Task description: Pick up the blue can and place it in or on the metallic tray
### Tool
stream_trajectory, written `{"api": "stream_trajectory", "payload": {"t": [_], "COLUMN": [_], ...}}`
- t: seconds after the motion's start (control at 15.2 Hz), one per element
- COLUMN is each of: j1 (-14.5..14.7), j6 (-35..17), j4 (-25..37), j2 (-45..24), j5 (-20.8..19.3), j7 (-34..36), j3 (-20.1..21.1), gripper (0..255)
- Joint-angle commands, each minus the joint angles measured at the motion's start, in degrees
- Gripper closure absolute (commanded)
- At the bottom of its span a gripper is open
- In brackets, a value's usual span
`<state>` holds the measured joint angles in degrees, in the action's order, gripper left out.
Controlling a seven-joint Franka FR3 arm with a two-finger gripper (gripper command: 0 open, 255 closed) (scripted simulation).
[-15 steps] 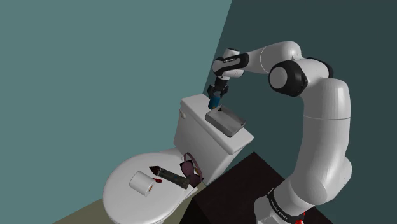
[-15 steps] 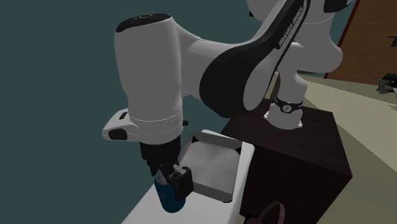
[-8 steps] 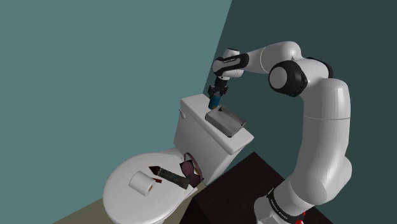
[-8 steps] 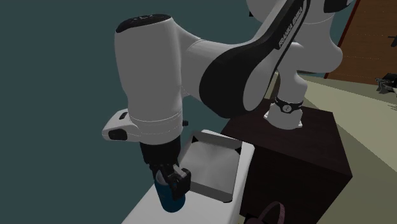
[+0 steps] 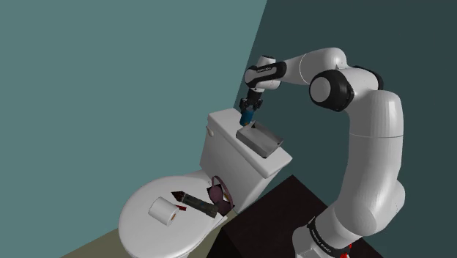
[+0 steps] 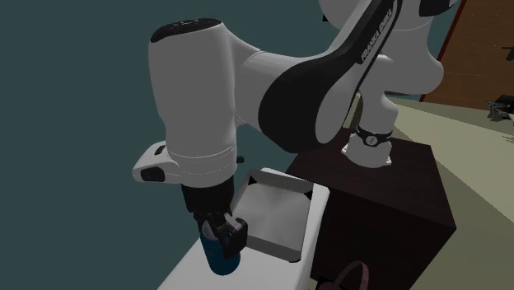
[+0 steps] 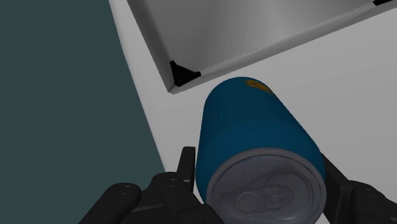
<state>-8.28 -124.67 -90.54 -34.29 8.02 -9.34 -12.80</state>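
In the second exterior view, the can point(image 6: 218, 262) sits at the bottom edge. Its base is in view and its top is covered by the gripper point(image 6: 224, 237). The arm point(image 6: 206, 99) hides the tray's point(image 6: 280, 216) left side. In the wrist view the tray runs out of frame and the can's lid is partly cut off. In the shoulder view, the dark items point(image 5: 198, 203) on the toilet lid point(image 5: 146, 227) are too small to name.

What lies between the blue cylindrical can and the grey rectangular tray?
Only bare white tank lid separates the blue can from the grey tray, in the wrist view.
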Motion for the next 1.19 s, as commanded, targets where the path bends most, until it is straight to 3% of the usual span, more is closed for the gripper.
{"api": "stream_trajectory", "payload": {"t": [0.0,1.12], "j1": [0.03,0.33], "j6": [0.55,11.0], "j4": [0.17,5.62], "j2": [0.35,5.46], "j5": [-0.1,-1.49], "j7": [0.05,0.86], "j3": [-0.07,-0.9], "gripper": [255,255]}}
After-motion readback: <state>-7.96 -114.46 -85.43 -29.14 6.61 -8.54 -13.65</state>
